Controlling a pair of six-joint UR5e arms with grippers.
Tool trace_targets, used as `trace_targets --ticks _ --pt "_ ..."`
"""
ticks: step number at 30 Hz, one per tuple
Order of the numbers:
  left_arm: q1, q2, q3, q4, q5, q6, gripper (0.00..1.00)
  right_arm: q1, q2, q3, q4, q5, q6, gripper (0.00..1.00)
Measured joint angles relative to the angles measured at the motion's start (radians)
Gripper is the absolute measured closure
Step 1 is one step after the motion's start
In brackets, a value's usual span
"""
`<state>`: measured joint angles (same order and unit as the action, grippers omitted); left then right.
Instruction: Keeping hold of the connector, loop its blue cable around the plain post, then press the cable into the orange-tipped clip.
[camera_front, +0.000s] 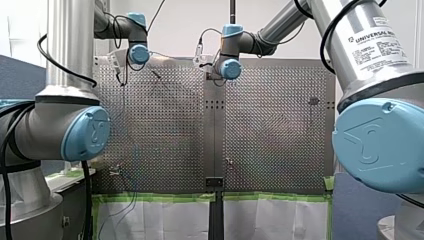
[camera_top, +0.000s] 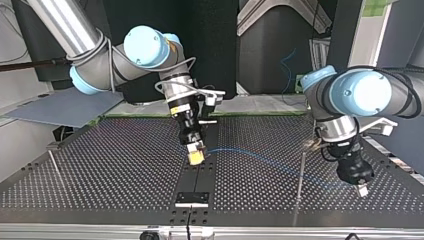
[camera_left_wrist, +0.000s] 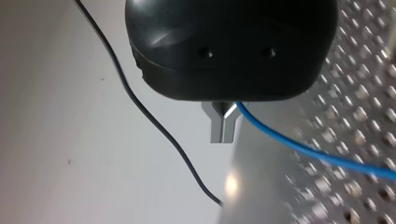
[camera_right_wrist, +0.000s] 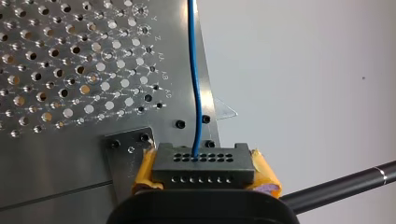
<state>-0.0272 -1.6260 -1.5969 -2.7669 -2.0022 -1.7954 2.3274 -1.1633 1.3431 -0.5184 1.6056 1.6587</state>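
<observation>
In the right wrist view my right gripper (camera_right_wrist: 203, 173) is shut on the black connector (camera_right_wrist: 202, 161), with a yellow pad on each side. The blue cable (camera_right_wrist: 193, 70) leaves the connector's face and runs ahead over the perforated plate. The top view shows my right gripper (camera_top: 195, 156) low over the table's middle. From it the blue cable (camera_top: 260, 157) sags past a plain thin post (camera_top: 300, 181) towards my left gripper (camera_top: 361, 189). The left wrist view shows my left gripper (camera_left_wrist: 222, 135), its metal fingers shut on the blue cable (camera_left_wrist: 308, 150). I see no orange-tipped clip.
A second thin post (camera_top: 55, 169) stands at the top view's left. A small black plate (camera_top: 192, 198) lies at the table's near middle edge. A loose black wire (camera_left_wrist: 154, 123) hangs beside my left gripper. A dark rod (camera_right_wrist: 345, 184) crosses beside my right gripper.
</observation>
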Motion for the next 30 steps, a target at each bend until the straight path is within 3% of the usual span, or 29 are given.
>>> trace_targets --ticks 8,14,24,26,28,29,30 --pt "0.064 -0.078 0.0 0.043 0.08 -0.052 1.0 -0.001 0.017 -0.004 -0.001 0.001 -0.002 1.0" --pt "0.072 -0.122 -0.003 0.047 0.109 -0.058 1.0 -0.002 0.033 -0.005 -0.003 0.001 -0.005 1.0" --pt "0.066 -0.127 -0.025 0.065 0.131 -0.066 1.0 -0.002 0.062 -0.004 -0.002 0.002 -0.011 1.0" --pt "0.064 -0.128 -0.037 0.077 0.14 -0.071 0.93 -0.002 0.069 -0.004 -0.002 0.002 -0.011 1.0" --pt "0.064 -0.128 -0.044 0.084 0.144 -0.077 0.93 -0.002 0.078 -0.004 -0.001 0.002 -0.012 1.0" --pt "0.063 -0.128 -0.049 0.087 0.146 -0.08 0.8 -0.002 0.083 -0.004 -0.001 0.002 -0.012 1.0" --pt "0.064 -0.128 -0.052 0.088 0.148 -0.082 0.8 -0.002 0.087 -0.003 0.0 0.002 -0.012 1.0"
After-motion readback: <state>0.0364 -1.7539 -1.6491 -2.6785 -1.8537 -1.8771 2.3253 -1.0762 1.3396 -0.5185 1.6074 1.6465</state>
